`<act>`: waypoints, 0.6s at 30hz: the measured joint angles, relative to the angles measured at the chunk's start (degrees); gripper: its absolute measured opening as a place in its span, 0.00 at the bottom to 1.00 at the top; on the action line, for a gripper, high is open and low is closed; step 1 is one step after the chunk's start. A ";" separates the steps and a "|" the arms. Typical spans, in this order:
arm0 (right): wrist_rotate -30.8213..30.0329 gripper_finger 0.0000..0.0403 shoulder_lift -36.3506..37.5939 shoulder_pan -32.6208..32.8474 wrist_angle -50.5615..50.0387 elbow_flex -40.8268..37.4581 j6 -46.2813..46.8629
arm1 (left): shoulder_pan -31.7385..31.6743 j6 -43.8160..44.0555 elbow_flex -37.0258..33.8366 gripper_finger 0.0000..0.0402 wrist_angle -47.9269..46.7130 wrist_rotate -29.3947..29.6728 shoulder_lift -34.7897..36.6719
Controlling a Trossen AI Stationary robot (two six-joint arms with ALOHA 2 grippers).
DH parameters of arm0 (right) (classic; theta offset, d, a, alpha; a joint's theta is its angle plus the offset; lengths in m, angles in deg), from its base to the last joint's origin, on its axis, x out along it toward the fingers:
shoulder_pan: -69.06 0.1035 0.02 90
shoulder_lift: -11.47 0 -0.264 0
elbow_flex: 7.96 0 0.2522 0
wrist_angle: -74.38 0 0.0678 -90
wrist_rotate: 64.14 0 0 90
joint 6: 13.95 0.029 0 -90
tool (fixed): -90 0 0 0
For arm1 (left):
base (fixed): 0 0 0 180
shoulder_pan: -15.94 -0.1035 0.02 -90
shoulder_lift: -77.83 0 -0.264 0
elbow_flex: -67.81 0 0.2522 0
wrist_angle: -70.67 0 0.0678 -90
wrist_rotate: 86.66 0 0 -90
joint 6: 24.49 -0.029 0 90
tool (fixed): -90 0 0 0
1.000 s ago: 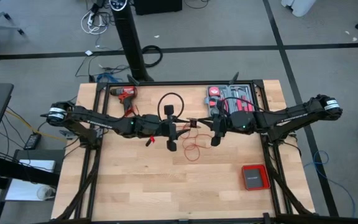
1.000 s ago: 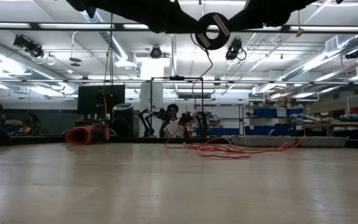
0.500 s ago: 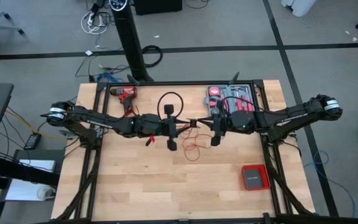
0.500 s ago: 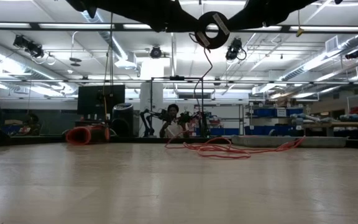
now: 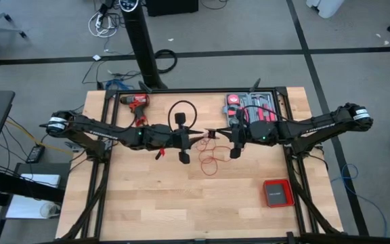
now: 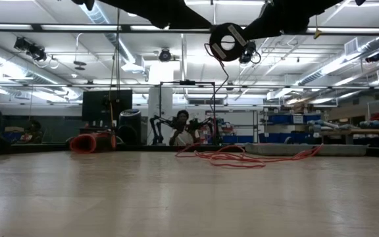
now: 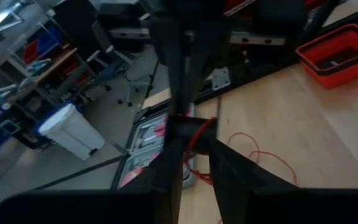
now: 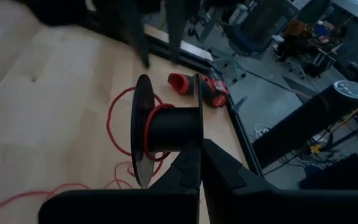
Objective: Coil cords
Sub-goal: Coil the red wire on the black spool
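Above the middle of the table (image 5: pixel 147 203), in the high view, the two arms met tip to tip. The left gripper (image 5: pixel 196 136) reached in from the left, and the right gripper (image 5: pixel 217 133) faced it, with a small spool (image 5: pixel 211 134) just between them. The loose part of the red cord (image 5: pixel 212 163) lay in thin loops on the wood below the spool. The drill (image 5: pixel 135 102) lay at the far left corner, the tool tray (image 5: pixel 252 108) at the far right, and the red box (image 5: pixel 276 193) near the right edge.

In the low view, the spool (image 6: pixel 227 41) hung high above the table, under the dark arms, while the cord (image 6: pixel 242 158) sprawled on the far part of the tabletop.

In the left wrist view, the left gripper (image 7: pixel 194 155) pointed at a strand of the cord (image 7: pixel 199 132) just past its tips; I cannot tell whether it was spread or pinching the strand.

In the right wrist view, the right gripper (image 8: pixel 199 158) was pressed together on the rim of the spool (image 8: pixel 169 130), which carried a few red turns. More cord (image 8: pixel 114 134) looped on the wood behind it, and the drill (image 8: pixel 201 87) lay beyond.
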 joint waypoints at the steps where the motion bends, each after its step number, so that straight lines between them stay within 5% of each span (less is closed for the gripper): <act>1: 0.18 0.00 0.00 0.00 -0.04 0.00 -0.28 | 0.09 0.06 0.00 0.20 0.02 0.39 0.29; 18: 5.16 0.00 -0.71 0.00 3.30 0.00 -1.60 | -0.15 2.05 0.00 0.25 -0.50 0.66 0.62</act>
